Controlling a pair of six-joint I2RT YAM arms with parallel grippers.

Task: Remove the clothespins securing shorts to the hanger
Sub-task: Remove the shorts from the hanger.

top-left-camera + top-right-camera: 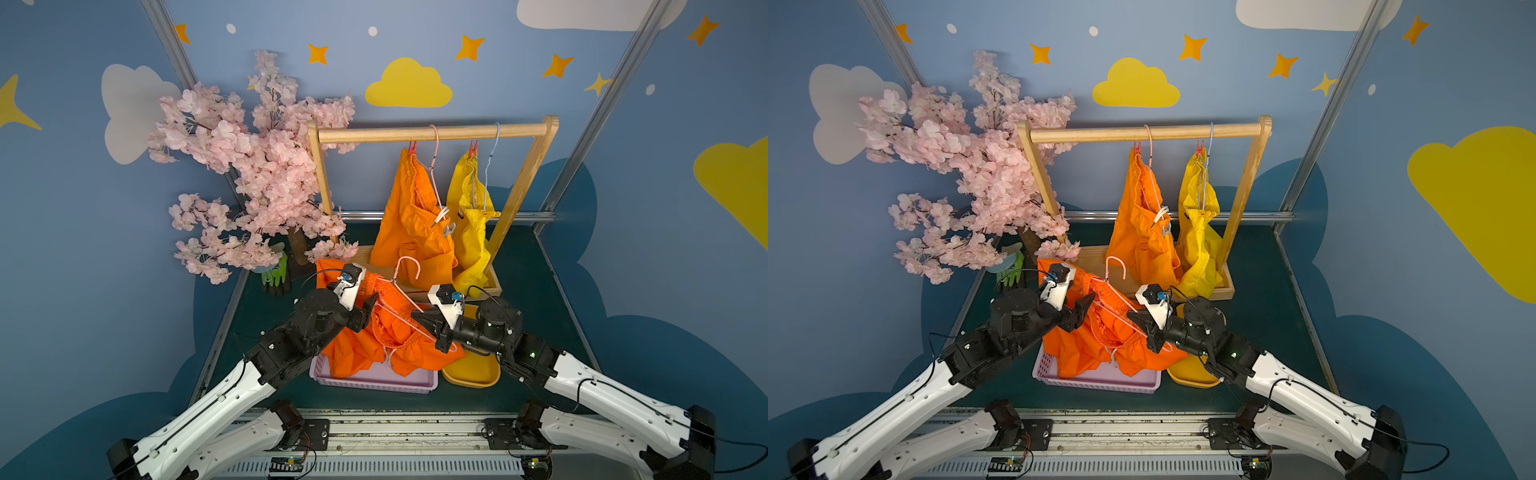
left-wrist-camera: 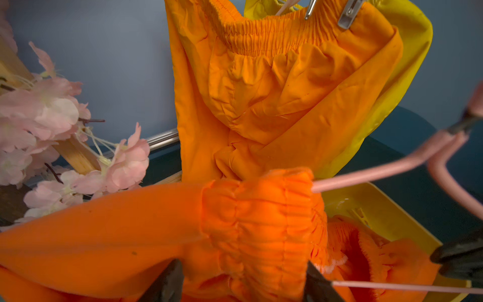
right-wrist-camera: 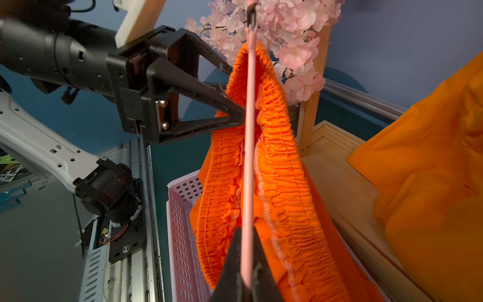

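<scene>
Orange shorts (image 1: pixel 374 332) crowd the half-open left gripper (image 1: pixel 371 306); right gripper (image 1: pixel 419 318) clamps pink hanger (image 1: pixel 401 309).

Orange shorts (image 1: pixel 386 332) on pink hanger (image 1: pixel 405 291) (yellow shorts (image 1: pixel 469 224) behind).

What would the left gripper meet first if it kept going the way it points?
Most likely the gathered waistband of the orange shorts, which already lies between the left gripper's jaws; beyond it, the pink hanger.

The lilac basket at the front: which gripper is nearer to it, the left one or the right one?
Left. The left gripper hangs above the lilac basket's left end, jaws around the orange shorts' waistband. The right gripper holds the pink hanger nearer the yellow tray.
</scene>
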